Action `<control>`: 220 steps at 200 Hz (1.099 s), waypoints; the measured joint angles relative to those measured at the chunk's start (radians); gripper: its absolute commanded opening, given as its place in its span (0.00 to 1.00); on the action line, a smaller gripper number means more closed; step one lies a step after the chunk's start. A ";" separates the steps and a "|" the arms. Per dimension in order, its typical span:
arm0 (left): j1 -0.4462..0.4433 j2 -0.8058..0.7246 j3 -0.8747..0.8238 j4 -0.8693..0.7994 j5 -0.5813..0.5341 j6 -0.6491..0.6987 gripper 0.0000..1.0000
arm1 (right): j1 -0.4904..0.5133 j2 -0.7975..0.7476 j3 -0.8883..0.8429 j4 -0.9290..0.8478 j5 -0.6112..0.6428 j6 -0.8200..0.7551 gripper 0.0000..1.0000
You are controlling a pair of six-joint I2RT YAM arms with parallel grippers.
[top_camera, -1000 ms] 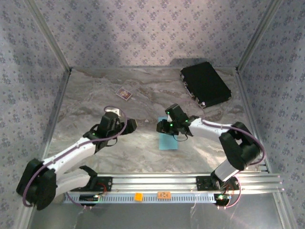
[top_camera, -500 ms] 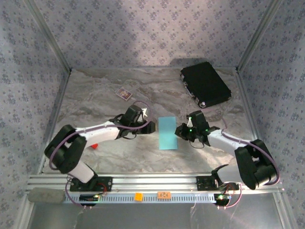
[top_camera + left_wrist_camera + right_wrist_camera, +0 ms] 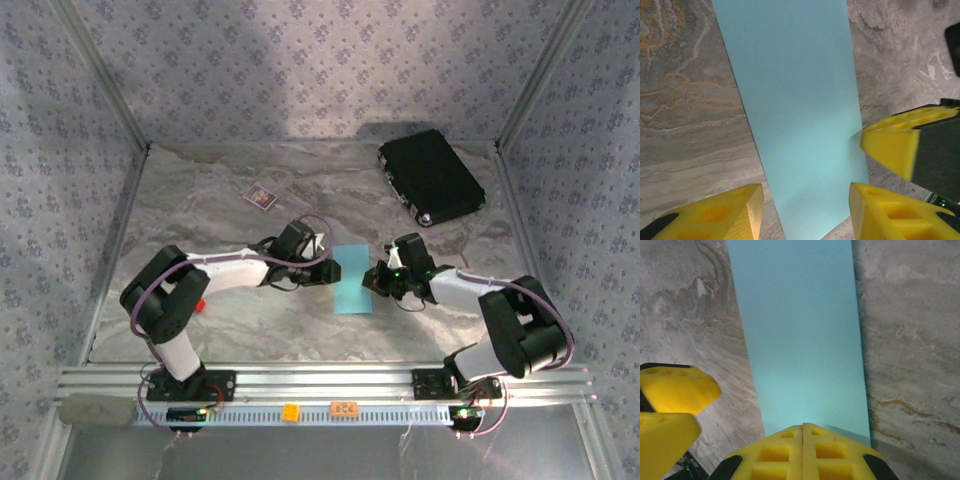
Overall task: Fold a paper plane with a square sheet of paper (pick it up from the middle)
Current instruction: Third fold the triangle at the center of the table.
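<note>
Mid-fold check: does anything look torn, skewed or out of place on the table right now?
Nothing looks damaged. The sheet of paper lies flat and untorn between the left gripper and the right gripper. It reads as a narrow rectangle, not a square. A small red object to its left is too small to identify.

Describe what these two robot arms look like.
Both the left arm and right arm have white links, bulky black joints and a looping purple cable. Their jaws are chunky yellow blocks with cut-out holes. A green light glows near the right wrist.
</note>
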 measured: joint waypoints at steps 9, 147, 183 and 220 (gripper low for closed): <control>0.000 0.008 0.007 -0.005 0.003 -0.002 0.47 | -0.004 0.016 0.000 0.005 -0.003 0.000 0.07; 0.000 0.089 0.048 -0.065 0.037 -0.027 0.37 | -0.041 0.086 -0.031 0.101 -0.059 0.042 0.06; 0.002 0.109 0.068 -0.084 0.045 -0.037 0.34 | -0.041 0.090 -0.035 0.119 -0.059 0.053 0.06; 0.004 0.117 0.077 -0.095 0.048 -0.039 0.33 | -0.040 0.090 -0.043 0.138 -0.058 0.070 0.06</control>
